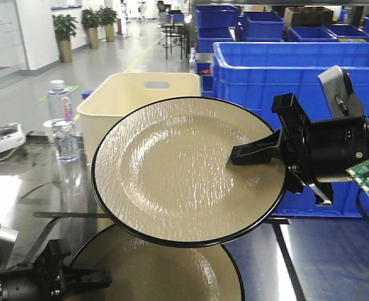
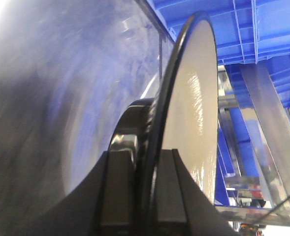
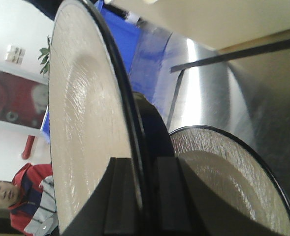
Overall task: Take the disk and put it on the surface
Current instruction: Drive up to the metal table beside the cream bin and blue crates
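Two disks show, both beige plates with black rims. The raised disk (image 1: 178,169) hangs in the air, tilted face-on to the front view. My right gripper (image 1: 234,155) is shut on its right rim; the right wrist view shows the rim of this disk (image 3: 80,108) pinched in that gripper (image 3: 145,167). The lower disk (image 1: 165,269) lies low over the dark glossy surface (image 1: 322,263), partly hidden under the raised one. My left gripper (image 1: 106,276) is shut on its left edge, and the disk (image 2: 194,108) stands edge-on in that gripper (image 2: 152,162).
A cream bin (image 1: 140,94) stands behind the disks, with large blue crates (image 1: 284,69) at the back right. A water bottle (image 1: 62,125) stands at the left. Black tape lines (image 1: 65,215) cross the tabletop. The lower disk (image 3: 223,177) and surface (image 3: 253,83) show below the right gripper.
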{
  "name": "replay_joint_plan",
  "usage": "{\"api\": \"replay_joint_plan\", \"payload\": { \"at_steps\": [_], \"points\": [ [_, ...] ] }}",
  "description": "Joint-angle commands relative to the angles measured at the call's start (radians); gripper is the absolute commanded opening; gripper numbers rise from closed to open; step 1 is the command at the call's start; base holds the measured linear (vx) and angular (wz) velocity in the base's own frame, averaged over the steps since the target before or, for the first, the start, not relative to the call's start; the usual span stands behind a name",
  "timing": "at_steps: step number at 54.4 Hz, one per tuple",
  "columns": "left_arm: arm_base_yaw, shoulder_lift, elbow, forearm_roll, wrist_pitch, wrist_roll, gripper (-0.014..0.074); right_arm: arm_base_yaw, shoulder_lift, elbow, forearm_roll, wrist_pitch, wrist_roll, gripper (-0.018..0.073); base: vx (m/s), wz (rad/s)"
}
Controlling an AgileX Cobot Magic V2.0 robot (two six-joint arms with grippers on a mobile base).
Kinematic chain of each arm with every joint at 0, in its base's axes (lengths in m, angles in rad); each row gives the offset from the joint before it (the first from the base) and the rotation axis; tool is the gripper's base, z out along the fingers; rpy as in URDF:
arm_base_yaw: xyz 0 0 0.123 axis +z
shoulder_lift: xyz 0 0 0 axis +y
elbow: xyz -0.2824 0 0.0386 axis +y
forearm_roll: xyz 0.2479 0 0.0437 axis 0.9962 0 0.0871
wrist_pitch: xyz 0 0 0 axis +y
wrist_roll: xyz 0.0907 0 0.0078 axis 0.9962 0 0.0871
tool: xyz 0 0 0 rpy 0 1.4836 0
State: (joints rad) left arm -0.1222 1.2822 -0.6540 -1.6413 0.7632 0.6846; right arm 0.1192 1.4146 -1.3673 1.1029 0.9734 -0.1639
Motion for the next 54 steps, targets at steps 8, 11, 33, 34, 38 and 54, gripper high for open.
{"api": "replay_joint_plan", "payload": {
  "at_steps": [8, 11, 33, 34, 38, 54],
  "points": [
    [-0.006, -0.034, -0.033, -0.143, 0.067, -0.014, 0.0001, -0.001, -0.041, -0.041, 0.12, -0.038, -0.001, -0.0005, 0.16, -0.23],
    [-0.006, -0.034, -0.033, -0.143, 0.067, -0.014, 0.0001, -0.001, -0.041, -0.041, 0.12, -0.038, -0.001, -0.0005, 0.14, -0.17],
    [-0.006, -0.034, -0.033, -0.143, 0.067, -0.014, 0.0001, -0.001, -0.041, -0.041, 0.12, -0.039, -0.001, -0.0005, 0.07, -0.05],
    [-0.006, -0.034, -0.033, -0.143, 0.067, -0.014, 0.0001, -0.001, -0.041, -0.041, 0.12, -0.039, -0.001, -0.0005, 0.01, -0.02],
    [-0.006, -0.034, -0.033, -0.143, 0.067, -0.014, 0.0001, -0.001, -0.041, -0.041, 0.12, -0.039, -0.001, -0.0005, 0.01, -0.02],
    [-0.006, -0.034, -0.033, -0.143, 0.067, -0.014, 0.0001, -0.001, -0.041, -0.041, 0.12, -0.039, -0.001, -0.0005, 0.0, 0.0]
  ]
}}
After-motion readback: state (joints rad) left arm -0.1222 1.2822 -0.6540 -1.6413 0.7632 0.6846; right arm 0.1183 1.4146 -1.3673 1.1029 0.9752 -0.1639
